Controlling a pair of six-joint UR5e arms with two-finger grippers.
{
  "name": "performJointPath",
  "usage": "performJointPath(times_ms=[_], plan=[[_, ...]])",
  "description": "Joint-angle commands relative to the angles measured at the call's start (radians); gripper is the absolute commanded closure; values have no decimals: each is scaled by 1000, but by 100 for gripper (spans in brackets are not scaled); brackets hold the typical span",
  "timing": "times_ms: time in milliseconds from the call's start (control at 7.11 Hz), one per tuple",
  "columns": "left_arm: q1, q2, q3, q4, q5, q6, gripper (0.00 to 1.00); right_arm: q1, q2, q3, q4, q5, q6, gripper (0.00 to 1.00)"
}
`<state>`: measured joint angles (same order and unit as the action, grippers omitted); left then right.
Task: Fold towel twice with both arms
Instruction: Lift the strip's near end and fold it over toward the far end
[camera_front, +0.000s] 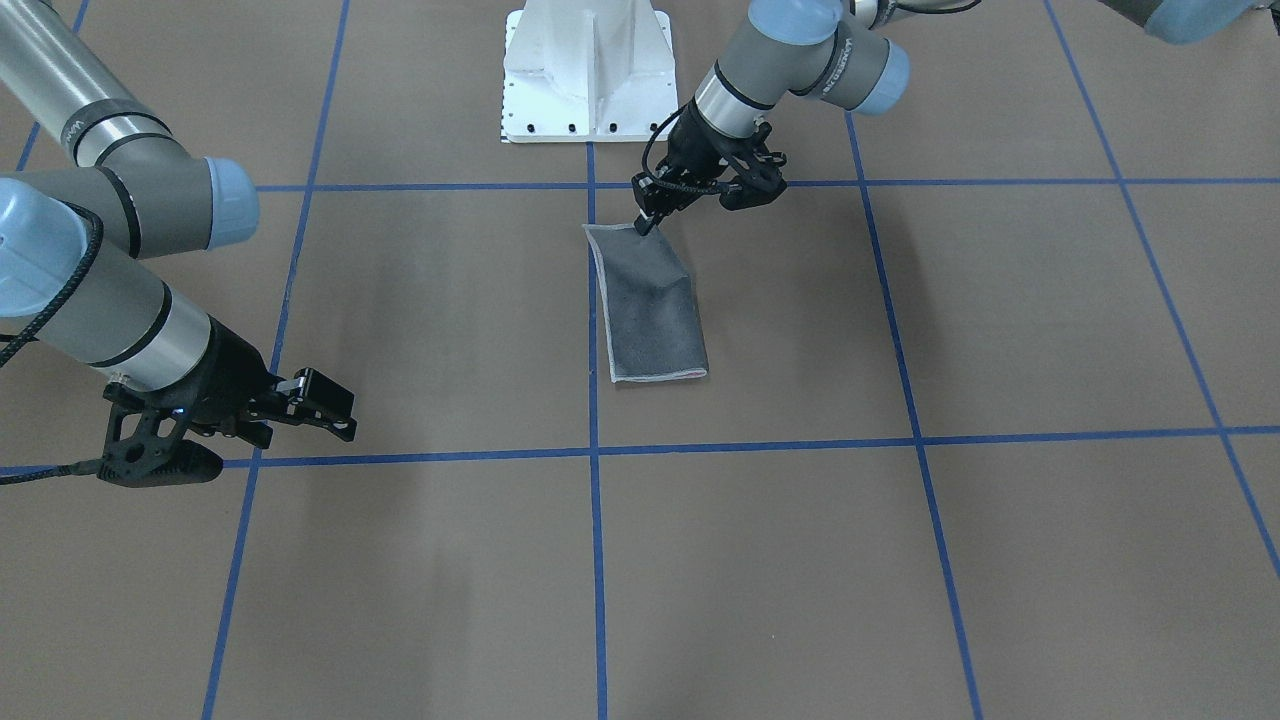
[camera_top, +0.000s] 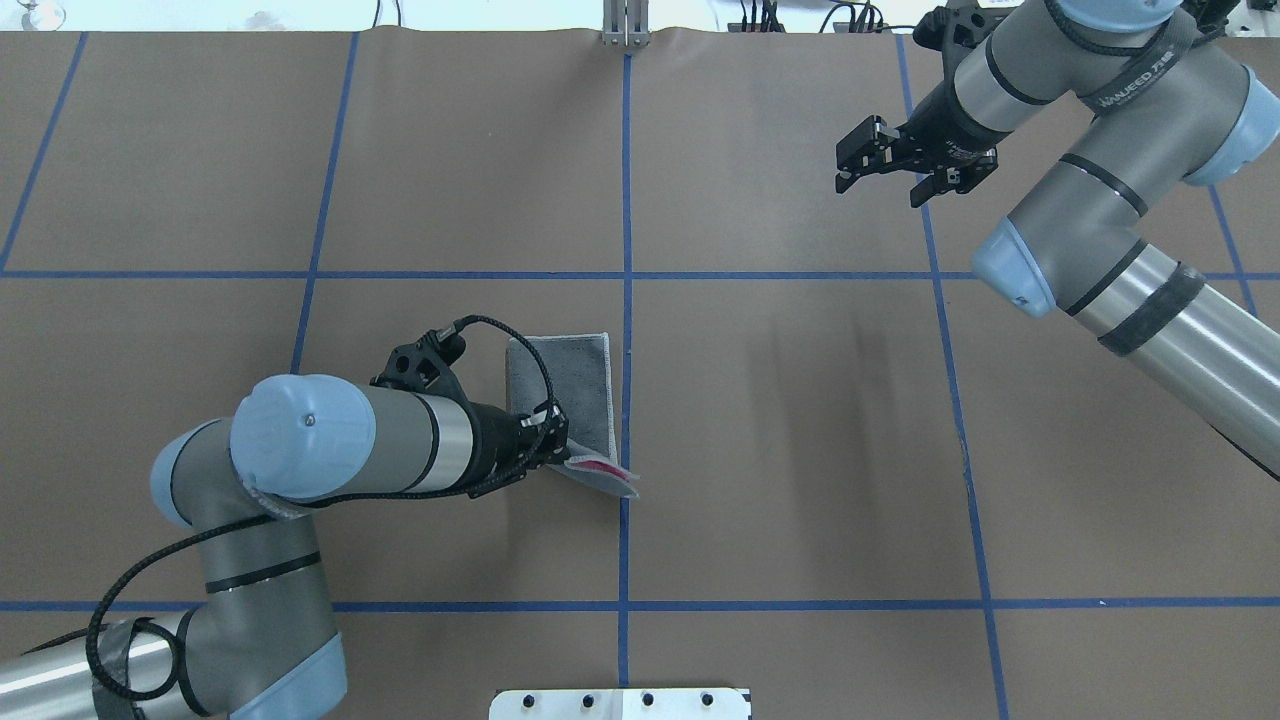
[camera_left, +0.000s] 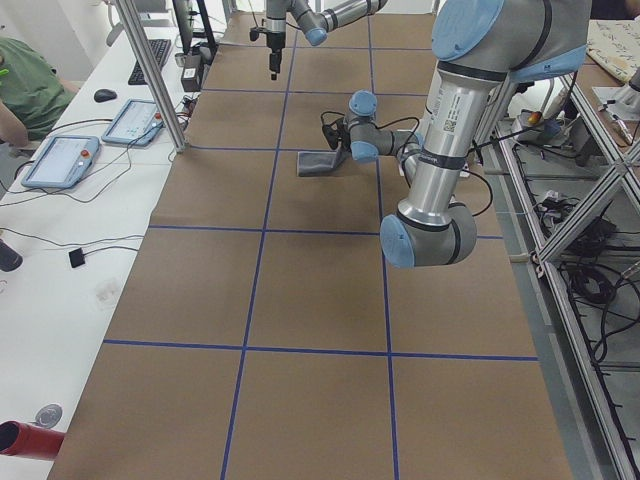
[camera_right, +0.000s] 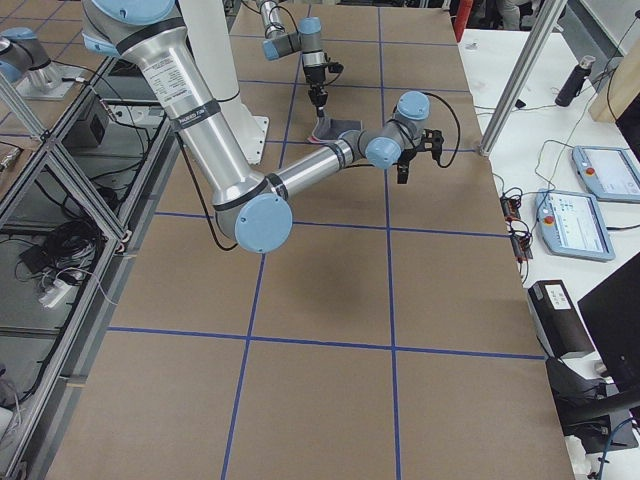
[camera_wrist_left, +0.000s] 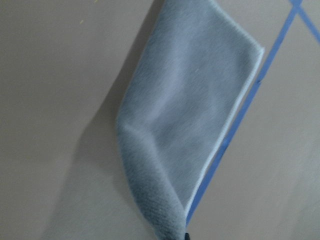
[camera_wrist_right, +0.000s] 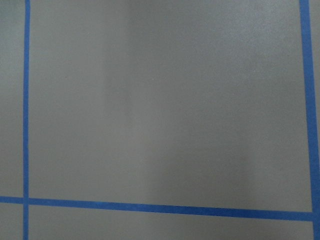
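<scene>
The towel (camera_front: 652, 310) lies folded into a narrow strip, dark grey face up, beside a blue tape line at the table's middle. It also shows in the overhead view (camera_top: 572, 385) and the left wrist view (camera_wrist_left: 190, 115). My left gripper (camera_top: 556, 447) is shut on the towel's corner nearest the robot and holds it lifted, so the pink face (camera_top: 601, 467) shows underneath. From the front, this gripper (camera_front: 645, 222) pinches that raised corner. My right gripper (camera_top: 884, 182) is open and empty, well away over bare table, and shows at the left in the front view (camera_front: 340, 412).
The white pedestal base (camera_front: 585, 70) stands just behind the towel. Blue tape lines (camera_top: 626, 250) grid the brown table. A side bench with tablets (camera_left: 60, 160) and a metal post (camera_left: 150, 70) runs along the far table edge.
</scene>
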<state>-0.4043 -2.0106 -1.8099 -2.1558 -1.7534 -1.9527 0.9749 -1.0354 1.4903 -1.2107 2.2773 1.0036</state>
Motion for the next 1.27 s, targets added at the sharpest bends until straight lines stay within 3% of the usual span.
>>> performJointPath(times_ms=[0, 1125], plan=[[-103, -55, 84, -10, -44, 0, 100, -1, 3, -13, 2, -1, 0, 0], [-157, -85, 254, -120, -51, 0, 100, -2, 12, -50, 3, -4, -14, 0]])
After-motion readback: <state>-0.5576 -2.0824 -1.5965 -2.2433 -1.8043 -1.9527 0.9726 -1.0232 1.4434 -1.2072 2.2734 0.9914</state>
